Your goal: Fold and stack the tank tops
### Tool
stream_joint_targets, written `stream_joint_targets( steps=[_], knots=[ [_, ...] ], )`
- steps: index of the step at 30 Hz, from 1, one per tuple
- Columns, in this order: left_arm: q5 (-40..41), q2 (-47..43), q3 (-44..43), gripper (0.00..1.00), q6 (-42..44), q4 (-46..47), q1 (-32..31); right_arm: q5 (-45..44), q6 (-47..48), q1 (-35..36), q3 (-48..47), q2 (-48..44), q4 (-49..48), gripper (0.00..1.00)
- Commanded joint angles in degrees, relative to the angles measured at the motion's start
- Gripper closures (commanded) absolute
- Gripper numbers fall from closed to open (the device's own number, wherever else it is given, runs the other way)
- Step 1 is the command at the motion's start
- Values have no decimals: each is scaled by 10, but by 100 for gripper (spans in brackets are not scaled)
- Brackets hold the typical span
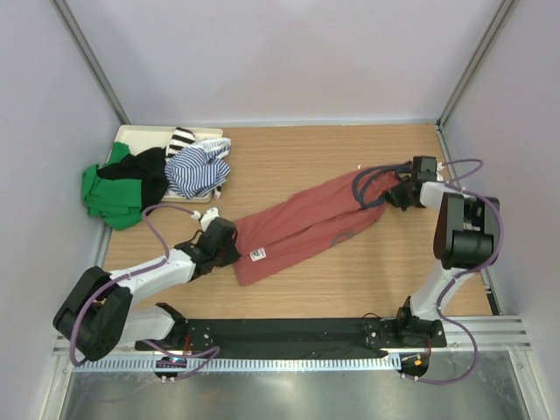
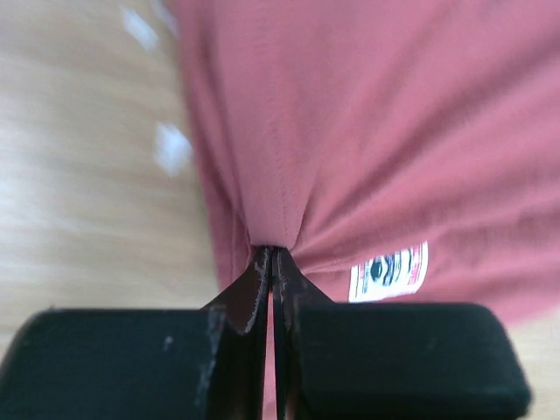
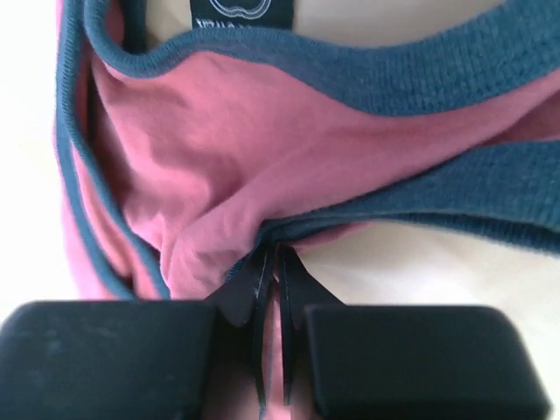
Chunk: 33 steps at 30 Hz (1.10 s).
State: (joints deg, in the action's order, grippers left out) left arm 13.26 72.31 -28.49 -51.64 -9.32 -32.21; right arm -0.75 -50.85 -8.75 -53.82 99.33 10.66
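L gripper (image 2: 273, 255) & R gripper (image 3: 271, 255) pinch red tank top (image 1: 302, 226) at opposite ends.

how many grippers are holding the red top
2: the left gripper pinches the red tank top at its labelled hem, the right gripper pinches its trimmed strap end.

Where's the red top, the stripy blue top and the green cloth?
red top (image 1: 293, 220): top view, middle of its body.
stripy blue top (image 1: 197, 171): top view, its bunched middle.
green cloth (image 1: 105, 194): top view, its left part.

Tank top (image 1: 302, 229) lies right of pile (image 1: 166, 171) (partly on tray (image 1: 144, 136)).
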Motion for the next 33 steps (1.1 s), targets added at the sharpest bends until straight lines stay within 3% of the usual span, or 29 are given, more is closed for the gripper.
stream_joint_targets(
  steps=[1,5,6,8,15,19,24,26,28,33],
  knots=[
    [-30,-24,29,100,-75,-29,-74,129,11,0,-100,122,-29,91],
    [1,-38,32,100,-156,-30,-187,223,-14,10,-187,212,-88,90],
    [20,-33,27,100,-187,-30,-239,235,-14,20,-238,229,-85,90],
    [30,-16,16,100,-217,-28,-282,239,-14,31,-294,283,-53,88],
    [55,138,-85,100,-300,-27,-433,242,-28,88,-486,413,-8,86],
    [108,147,-130,68,-348,-55,-476,242,-31,134,-552,440,6,85],
    [125,112,-127,43,-357,-88,-499,240,-24,162,-585,445,8,82],
    [130,89,-129,24,-345,-122,-508,239,-23,171,-605,454,9,82],
    [149,53,-138,13,-345,-188,-513,233,-17,175,-631,466,20,80],
    [186,-38,-128,9,-319,-270,-507,128,33,176,-677,473,76,81]
  ],
)
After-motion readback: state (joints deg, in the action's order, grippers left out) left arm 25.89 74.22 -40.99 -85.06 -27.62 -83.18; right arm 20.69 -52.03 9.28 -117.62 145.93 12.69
